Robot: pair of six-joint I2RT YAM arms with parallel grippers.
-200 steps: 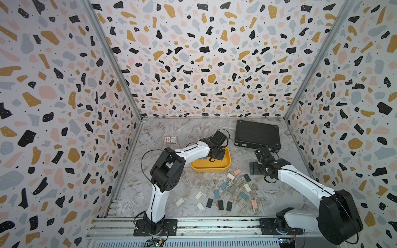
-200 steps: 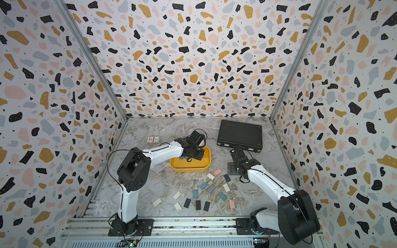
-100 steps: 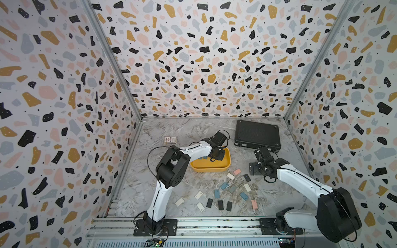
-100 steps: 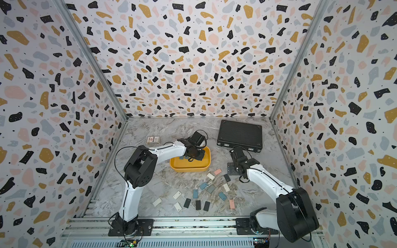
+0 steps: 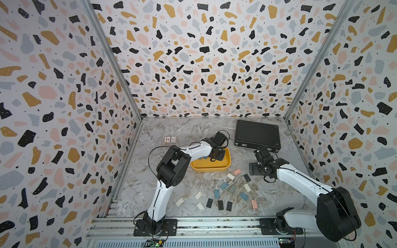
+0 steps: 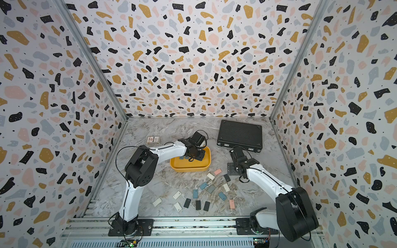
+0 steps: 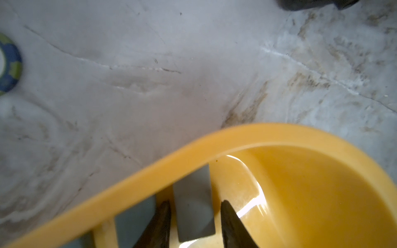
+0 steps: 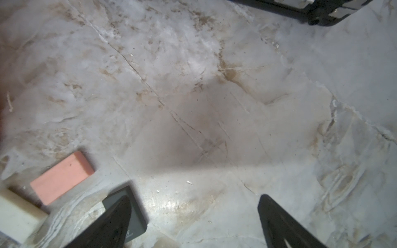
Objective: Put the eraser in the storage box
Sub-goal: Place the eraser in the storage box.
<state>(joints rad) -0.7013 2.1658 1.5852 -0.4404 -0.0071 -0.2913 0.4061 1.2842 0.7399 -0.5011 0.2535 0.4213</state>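
The yellow storage box [image 5: 210, 168] [image 6: 190, 169] stands mid-table. My left gripper [image 5: 217, 154] [image 7: 195, 203] hangs over its far right corner, jaws open. A grey eraser [image 7: 193, 206] lies flat on the box floor between the fingertips, with a gap on each side. Next to it, under the rim [image 7: 193, 154], rests a blue-grey eraser [image 7: 133, 216]. My right gripper [image 5: 254, 169] [image 8: 194, 197] is open low over bare table right of the box, one finger above a dark eraser [image 8: 137, 214]. A pink eraser [image 8: 62, 177] and a cream one [image 8: 15, 219] lie close by.
Several more erasers [image 5: 224, 185] are scattered in front of the box. A black latched case [image 5: 256, 134] lies at the back right, and a small card pack [image 5: 170, 140] at the back left. A blue-green chip [image 7: 8, 64] sits beyond the box.
My left gripper has opened over the box, and the grey eraser now lies loose between its fingers. The left arm's elbow has shifted. The right arm has stayed put.
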